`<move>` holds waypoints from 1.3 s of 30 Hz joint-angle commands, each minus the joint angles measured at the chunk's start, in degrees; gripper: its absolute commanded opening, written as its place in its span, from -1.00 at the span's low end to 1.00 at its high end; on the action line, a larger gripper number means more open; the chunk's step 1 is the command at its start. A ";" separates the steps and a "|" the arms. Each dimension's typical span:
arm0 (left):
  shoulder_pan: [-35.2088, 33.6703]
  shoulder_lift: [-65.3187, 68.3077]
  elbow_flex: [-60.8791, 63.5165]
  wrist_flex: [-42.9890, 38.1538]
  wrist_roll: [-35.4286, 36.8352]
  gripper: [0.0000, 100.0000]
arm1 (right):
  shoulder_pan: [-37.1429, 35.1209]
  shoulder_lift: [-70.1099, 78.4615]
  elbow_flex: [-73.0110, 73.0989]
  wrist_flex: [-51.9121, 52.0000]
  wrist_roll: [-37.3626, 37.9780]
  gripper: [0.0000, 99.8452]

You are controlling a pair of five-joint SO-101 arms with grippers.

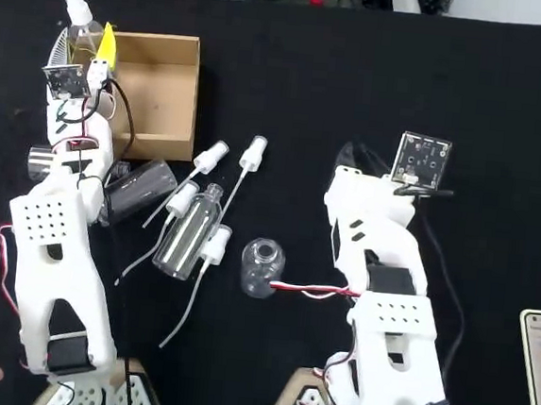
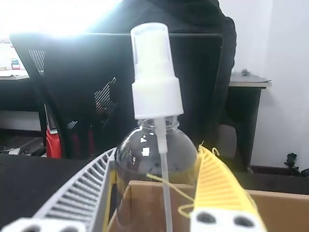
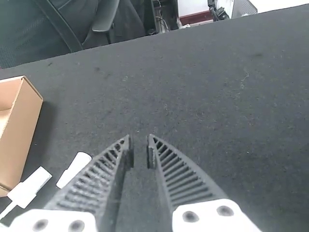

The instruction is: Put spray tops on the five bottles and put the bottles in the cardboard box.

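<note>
cardboard box (image 1: 160, 108) just beside the left claw (image 1: 85, 49), that claw clamped on a clear bottle (image 2: 154, 159) with its spray top (image 2: 153, 72) fitted, at the box's corner, right claw (image 3: 139, 145) narrowed to a slit, holding nothing, loose bottles (image 1: 190, 229) and spray tops (image 1: 211, 156) lying between the claws

Even bright light, soft shadows, blown-out glare behind bottle (image 2: 137, 154)

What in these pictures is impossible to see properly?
High view: the left arm hides most of one lying bottle; the edge cuts off a screen.
Left wrist view: the left gripper and box hide the held bottle's base.
Right wrist view: the edge cuts off the box.
</note>
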 commanded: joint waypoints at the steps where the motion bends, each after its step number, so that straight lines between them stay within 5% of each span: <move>1: -0.75 -0.53 -0.84 -1.23 -0.09 -0.72 | 1.05 -0.84 -0.66 -1.49 0.35 -0.90; 19: -0.48 -1.05 3.03 -1.23 0.00 -0.43 | 1.14 -0.84 -0.75 -1.49 0.35 -0.90; 39: -0.48 -4.57 4.70 -1.23 0.00 -0.41 | 1.14 -0.92 -0.75 -1.49 0.35 -0.90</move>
